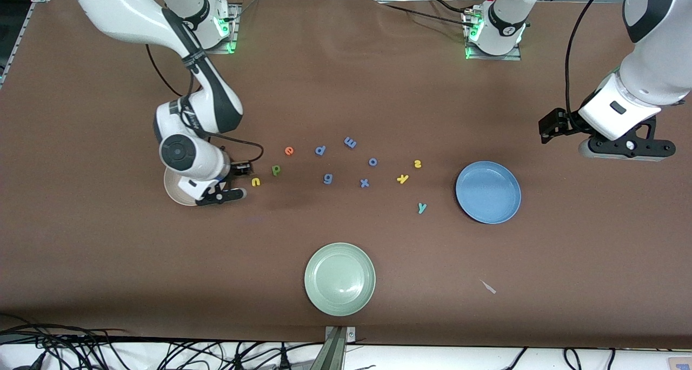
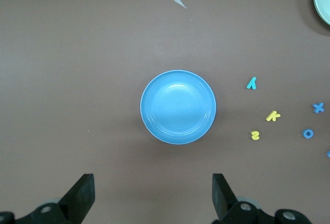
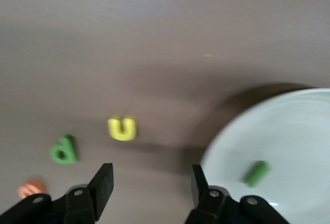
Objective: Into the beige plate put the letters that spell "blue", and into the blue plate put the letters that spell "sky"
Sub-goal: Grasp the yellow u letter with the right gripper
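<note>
The right claw (image 3: 149,183) hangs open and empty over the beige plate's (image 1: 172,190) edge. The green l (image 3: 256,173) lies inside. Beside that plate sits the yellow u (image 1: 255,182) (soft, light foam); pinch its sides gently. The left claw (image 2: 152,195) waits open near the blue plate (image 1: 488,192).

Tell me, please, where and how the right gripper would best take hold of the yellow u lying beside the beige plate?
The yellow u lies flat on the table, apart from the beige plate and the green p. Probably best to come straight down from above with the right gripper, now open beside it, one finger outside each upright so the pinch squeezes across its two arms.
</note>
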Motion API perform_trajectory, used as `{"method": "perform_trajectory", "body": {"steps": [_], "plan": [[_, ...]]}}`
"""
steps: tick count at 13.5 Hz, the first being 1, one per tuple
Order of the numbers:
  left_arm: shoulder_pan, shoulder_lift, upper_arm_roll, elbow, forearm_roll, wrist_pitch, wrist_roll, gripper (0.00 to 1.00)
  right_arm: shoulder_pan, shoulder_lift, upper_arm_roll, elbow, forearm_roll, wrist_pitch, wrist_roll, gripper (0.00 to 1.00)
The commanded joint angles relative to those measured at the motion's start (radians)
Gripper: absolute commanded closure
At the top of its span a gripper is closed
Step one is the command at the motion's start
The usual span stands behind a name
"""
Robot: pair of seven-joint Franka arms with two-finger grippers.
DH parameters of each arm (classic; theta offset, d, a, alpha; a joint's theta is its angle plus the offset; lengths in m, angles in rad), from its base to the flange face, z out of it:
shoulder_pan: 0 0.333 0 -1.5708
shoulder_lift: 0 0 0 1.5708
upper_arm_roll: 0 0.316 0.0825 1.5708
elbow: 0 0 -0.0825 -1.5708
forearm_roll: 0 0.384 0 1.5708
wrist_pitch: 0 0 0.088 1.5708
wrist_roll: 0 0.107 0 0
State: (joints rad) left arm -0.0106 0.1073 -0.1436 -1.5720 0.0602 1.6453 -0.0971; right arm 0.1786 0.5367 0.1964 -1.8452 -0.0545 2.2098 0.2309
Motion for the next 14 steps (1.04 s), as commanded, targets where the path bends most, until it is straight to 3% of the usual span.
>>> {"method": "perform_trajectory", "body": {"steps": [1,3,7,14], "plan": [[0.006,-0.021,0.001,-0.017,-0.028,0.005,0.025,0.0,0.037,0.081,0.02,0.076,-0.036,0.007,0.118,0.31],[0.008,-0.021,0.001,-0.017,-0.028,0.007,0.025,0.0,0.05,0.098,0.02,0.074,-0.094,0.043,0.134,0.31],[0.008,-0.021,0.001,-0.017,-0.028,0.005,0.025,0.0,0.047,0.107,0.018,0.067,-0.102,0.056,0.13,0.31],[0.006,-0.021,0.001,-0.017,-0.028,0.005,0.025,0.0,0.045,0.12,0.015,0.023,-0.102,0.13,0.13,0.46]]}}
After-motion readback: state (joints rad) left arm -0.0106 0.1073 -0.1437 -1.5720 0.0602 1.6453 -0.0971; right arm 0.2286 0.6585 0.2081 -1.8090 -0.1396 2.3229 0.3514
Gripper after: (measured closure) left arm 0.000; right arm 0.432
